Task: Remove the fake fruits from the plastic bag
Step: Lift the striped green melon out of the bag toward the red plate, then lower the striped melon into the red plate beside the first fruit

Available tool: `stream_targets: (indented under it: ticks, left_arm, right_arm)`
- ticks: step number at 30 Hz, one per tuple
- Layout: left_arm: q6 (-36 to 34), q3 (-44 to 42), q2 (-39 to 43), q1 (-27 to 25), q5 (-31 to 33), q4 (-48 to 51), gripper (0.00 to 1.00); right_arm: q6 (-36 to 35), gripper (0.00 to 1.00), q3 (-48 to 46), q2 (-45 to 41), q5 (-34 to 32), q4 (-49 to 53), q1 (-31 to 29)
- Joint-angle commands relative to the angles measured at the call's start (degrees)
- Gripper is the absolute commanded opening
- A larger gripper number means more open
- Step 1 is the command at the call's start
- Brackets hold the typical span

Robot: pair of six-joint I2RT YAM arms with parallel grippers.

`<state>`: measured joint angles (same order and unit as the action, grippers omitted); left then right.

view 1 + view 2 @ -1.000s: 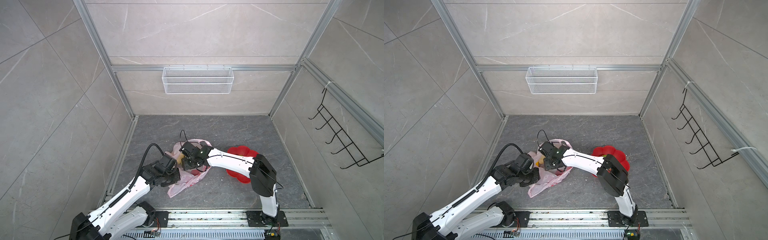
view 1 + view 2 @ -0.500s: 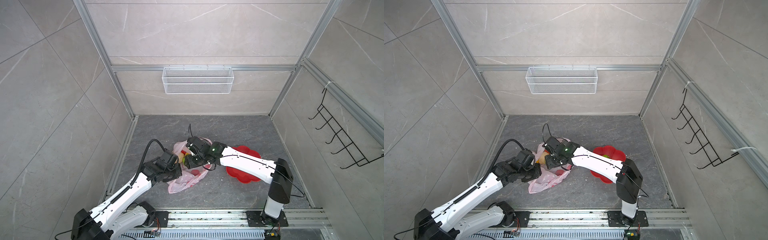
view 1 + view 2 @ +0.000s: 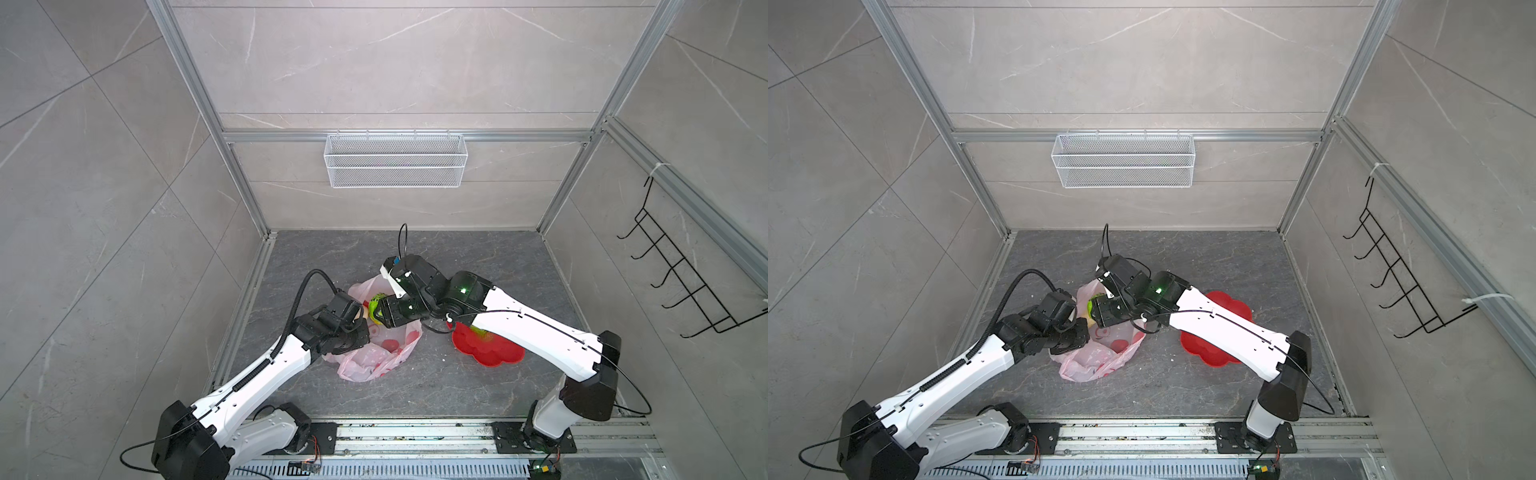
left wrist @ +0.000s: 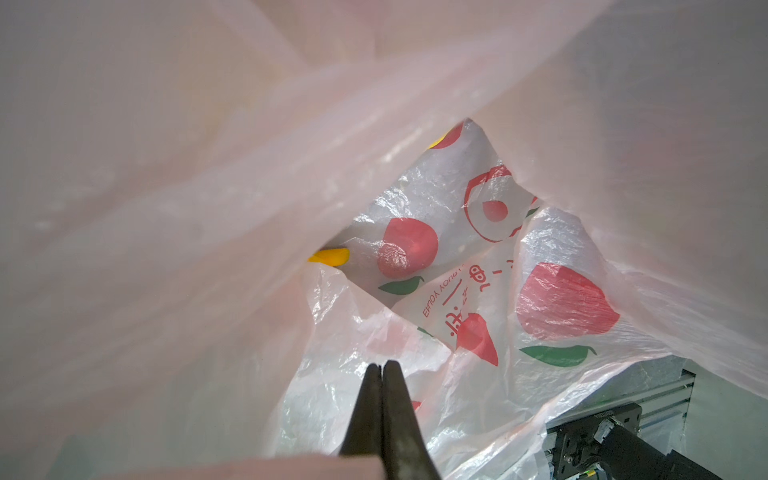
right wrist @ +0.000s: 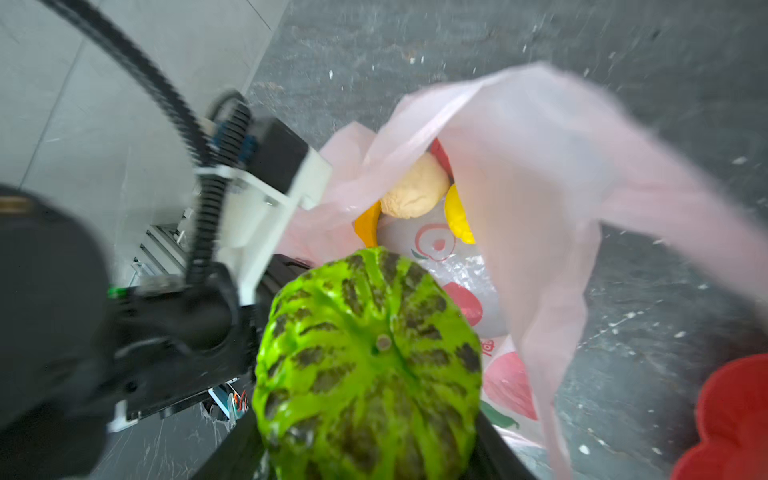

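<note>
The plastic bag [image 3: 376,357] [image 3: 1096,357], pale pink with red prints, lies on the floor with its mouth held up. My left gripper [image 4: 381,365] is shut, with the plastic bag's [image 4: 498,257] pink edge pinched between its jaws. My right gripper [image 5: 368,436] is shut on a green, dark-streaked fake fruit [image 5: 368,365] [image 3: 376,309] [image 3: 1093,305], just above the bag's mouth. Inside the bag [image 5: 540,174] lie a cream ball [image 5: 413,191], a yellow piece [image 5: 457,216], an orange-yellow piece [image 5: 368,226] and a bit of red [image 5: 440,153]. A yellow tip [image 4: 330,256] shows in the left wrist view.
A red flower-shaped dish [image 3: 486,349] [image 3: 1208,349] [image 5: 731,415] sits on the floor right of the bag, partly under the right arm. A white wire basket [image 3: 395,160] hangs on the back wall. A black hook rack [image 3: 681,282] is on the right wall.
My right gripper has risen out of the bag's mouth with the green fruit in it. The left gripper has stayed shut on the bag's edge and lifted slightly.
</note>
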<state>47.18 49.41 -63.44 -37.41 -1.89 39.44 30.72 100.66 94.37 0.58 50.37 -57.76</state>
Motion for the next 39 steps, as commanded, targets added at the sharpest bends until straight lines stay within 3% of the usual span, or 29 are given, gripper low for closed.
stream_targets:
  ticks: [1,7,18,30,39]
  left_arm:
    - [-2.0,2.83,-0.58,-0.2,-0.75,-1.11,0.0]
    - [-2.09,3.24,-1.2,-0.21,-1.01,-1.29,0.0]
    - [-2.18,3.23,-1.72,-0.1,-1.09,-1.03,0.0]
    - [-2.05,2.46,-1.13,-0.13,-1.49,-1.49,0.0]
    - [-2.88,2.7,-2.69,-0.09,-2.27,-2.04,0.0]
  right_arm:
    - [-2.56,0.39,3.85,-3.75,-3.94,4.55,1.07]
    - [-4.33,0.38,4.41,-8.91,-6.44,7.16,6.69]
    - [-6.56,0.37,-4.25,-17.43,-8.49,9.21,23.92]
    - [-3.33,0.35,-26.61,-23.14,-7.09,4.88,38.09]
    - [-2.35,0.35,-38.12,-24.57,-9.62,4.03,42.0]
